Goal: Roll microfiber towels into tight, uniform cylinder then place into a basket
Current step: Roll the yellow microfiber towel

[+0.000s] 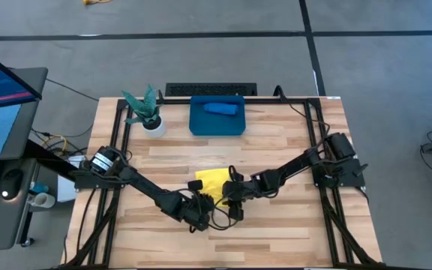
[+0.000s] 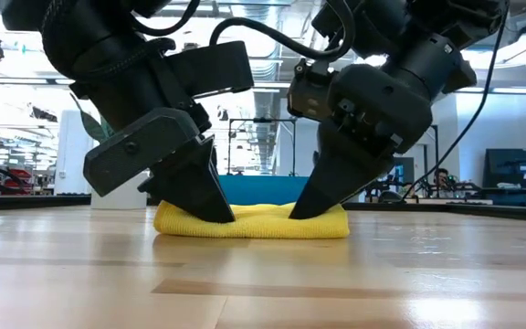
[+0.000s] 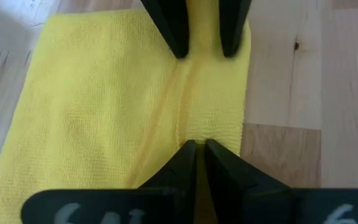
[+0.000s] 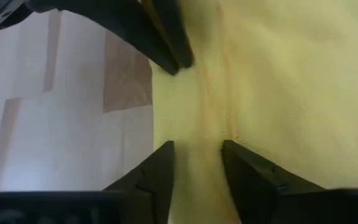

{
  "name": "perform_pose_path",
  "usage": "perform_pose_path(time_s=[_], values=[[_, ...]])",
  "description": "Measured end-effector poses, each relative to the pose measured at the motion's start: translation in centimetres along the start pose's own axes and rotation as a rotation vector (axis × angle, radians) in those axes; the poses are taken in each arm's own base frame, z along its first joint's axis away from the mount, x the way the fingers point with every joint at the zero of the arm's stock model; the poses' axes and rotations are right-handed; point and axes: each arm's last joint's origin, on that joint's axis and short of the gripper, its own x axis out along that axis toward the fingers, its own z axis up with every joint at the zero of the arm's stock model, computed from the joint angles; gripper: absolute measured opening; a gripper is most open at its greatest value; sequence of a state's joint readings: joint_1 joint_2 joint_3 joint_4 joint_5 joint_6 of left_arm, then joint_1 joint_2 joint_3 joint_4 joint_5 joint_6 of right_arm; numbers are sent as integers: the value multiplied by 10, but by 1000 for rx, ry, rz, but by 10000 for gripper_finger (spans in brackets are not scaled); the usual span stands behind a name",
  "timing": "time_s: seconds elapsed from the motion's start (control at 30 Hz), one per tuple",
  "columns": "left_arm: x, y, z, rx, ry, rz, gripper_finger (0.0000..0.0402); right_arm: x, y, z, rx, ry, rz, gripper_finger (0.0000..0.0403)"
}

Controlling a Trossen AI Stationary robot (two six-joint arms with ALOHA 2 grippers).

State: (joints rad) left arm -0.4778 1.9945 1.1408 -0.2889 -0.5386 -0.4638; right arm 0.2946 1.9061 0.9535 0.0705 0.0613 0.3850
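- Both grippers meet over the yellow towel (image 1: 211, 182) in the high view: the left gripper (image 1: 199, 215) comes in at the towel's near-left corner, the right gripper (image 1: 233, 196) at its near-right edge. That towel lies on the wooden table (image 1: 276, 142), toward the front of it and well apart from the basket (image 1: 217, 125).
- Same view, the basket sits at the far edge of the table with the blue towel (image 1: 221, 109) rolled up inside it, and a small potted plant (image 1: 147, 112) stands just left of the basket.
- Low view: the yellow towel (image 2: 252, 220) is a low, flat bundle on the table (image 2: 263, 283). Two sets of dark fingers press down into its top, one near each end, leaning toward each other. The teal basket (image 2: 263, 189) shows right behind the towel.
- Left wrist view: the left gripper (image 3: 196, 144) has its fingertips nearly together, pinching a small ridge of the yellow towel (image 3: 92, 106). The other arm's fingers (image 3: 174, 28) stand on the same fold across from it.
- Right wrist view: the right gripper (image 4: 197, 144) is spread, its fingers (image 4: 157, 171) straddling a fold of the yellow towel (image 4: 291, 74) at the cloth's edge, bare table (image 4: 61, 124) alongside.
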Motion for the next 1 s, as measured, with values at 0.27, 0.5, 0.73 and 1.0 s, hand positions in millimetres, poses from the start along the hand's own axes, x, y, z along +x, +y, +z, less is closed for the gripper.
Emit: perform_pose_path(time_s=[0.27,0.5,0.73,1.0], values=[[0,0,0,2,3,-2,31,-40,-11,10,19,60,-59,177],[1,0,-1,3,4,-1,31,-83,19,-1,-151,-10,-127,176],[1,0,-1,0,2,-2,31,-96,53,-32,-341,-152,-116,176],[1,-1,0,-4,-5,-5,31,-68,64,-41,-543,-205,-103,178]])
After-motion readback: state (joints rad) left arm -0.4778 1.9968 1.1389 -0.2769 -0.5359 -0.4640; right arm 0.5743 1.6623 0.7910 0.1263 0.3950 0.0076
